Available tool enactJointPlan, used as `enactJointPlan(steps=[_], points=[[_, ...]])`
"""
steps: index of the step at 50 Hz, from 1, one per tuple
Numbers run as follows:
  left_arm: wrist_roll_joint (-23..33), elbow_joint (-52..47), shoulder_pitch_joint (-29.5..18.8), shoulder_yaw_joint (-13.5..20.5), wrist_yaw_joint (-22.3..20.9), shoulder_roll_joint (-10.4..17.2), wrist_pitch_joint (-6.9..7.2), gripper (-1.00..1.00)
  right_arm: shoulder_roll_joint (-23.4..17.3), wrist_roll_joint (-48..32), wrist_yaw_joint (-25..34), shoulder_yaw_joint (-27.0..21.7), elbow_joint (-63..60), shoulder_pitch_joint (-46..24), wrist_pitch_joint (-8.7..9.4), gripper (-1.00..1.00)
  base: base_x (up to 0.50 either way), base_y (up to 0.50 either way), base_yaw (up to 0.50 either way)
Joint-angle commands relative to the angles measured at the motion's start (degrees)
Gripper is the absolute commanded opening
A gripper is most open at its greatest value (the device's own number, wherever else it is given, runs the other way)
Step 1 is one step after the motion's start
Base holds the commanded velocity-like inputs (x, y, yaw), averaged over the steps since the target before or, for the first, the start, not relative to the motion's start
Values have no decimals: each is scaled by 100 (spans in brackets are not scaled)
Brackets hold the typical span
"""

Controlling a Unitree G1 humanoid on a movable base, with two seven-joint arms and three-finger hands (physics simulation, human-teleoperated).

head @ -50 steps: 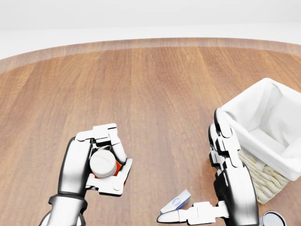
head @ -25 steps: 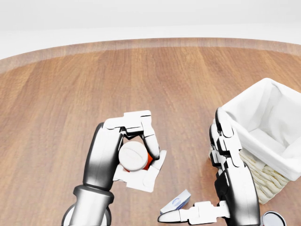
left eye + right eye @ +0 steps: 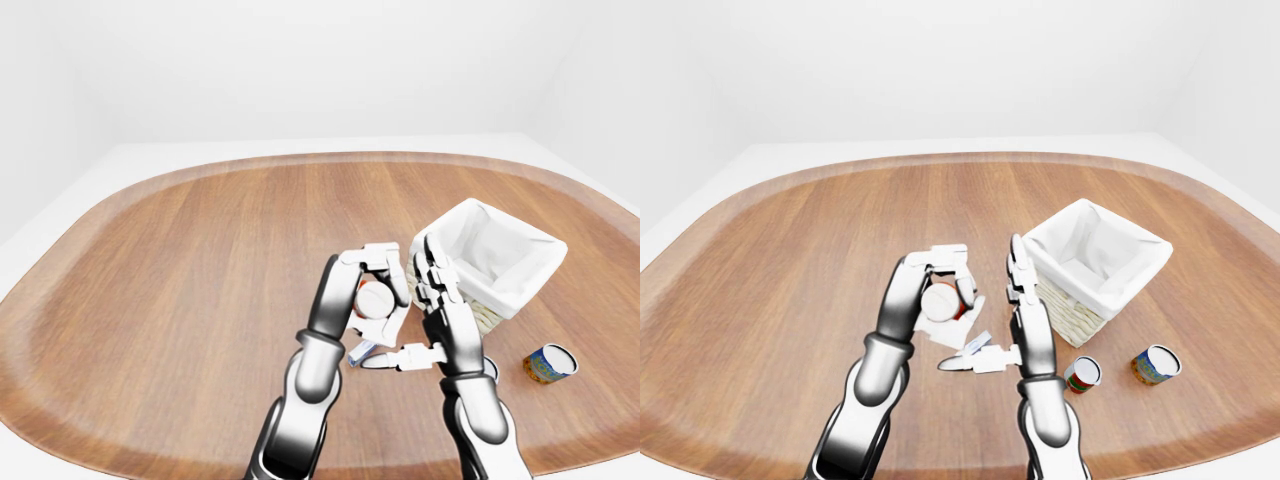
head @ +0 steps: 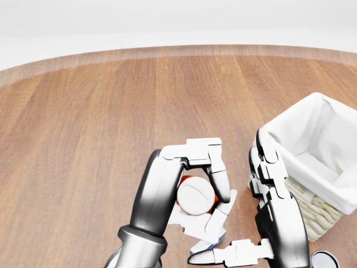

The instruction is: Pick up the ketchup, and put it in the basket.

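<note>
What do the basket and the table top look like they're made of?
The basket looks like pale woven wicker, going by the braided ribbing on its wall, with a matte white cloth-like liner folded over its rim. The table looks like satin-finished brown wood: long grain streaks and plank seams, though possibly only a printed veneer.

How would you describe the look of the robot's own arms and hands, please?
Both arms are smooth white shells with large black panels. The left hand and right hand have blocky white three-segment fingers with dark seams. No cables, sleeves or markings show.
</note>
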Motion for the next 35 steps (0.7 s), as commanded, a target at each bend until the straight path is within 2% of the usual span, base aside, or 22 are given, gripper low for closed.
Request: enactJointPlan(steps=[1, 6, 10, 17, 35], points=[[-81, -143, -25, -429, 306, -172, 0, -100, 5, 21, 18, -22, 7, -4, 2, 100, 0, 0, 0], [84, -307, 33, -762, 344, -210, 0, -100, 8, 24, 29, -13, 19, -13, 4, 100, 0, 0, 0], [92, -314, 35, -789, 349, -211, 0, -100, 9, 24, 27, -13, 21, -17, 7, 100, 0, 0, 0], [215, -378, 130, -1153, 434, -238, 0, -100, 20, 45, 5, -37, 35, -26, 4, 100, 0, 0, 0], [363, -506, 200, -1630, 539, -271, 0, -100, 14, 36, -6, -59, -14, -13, 25, 100, 0, 0, 0]])
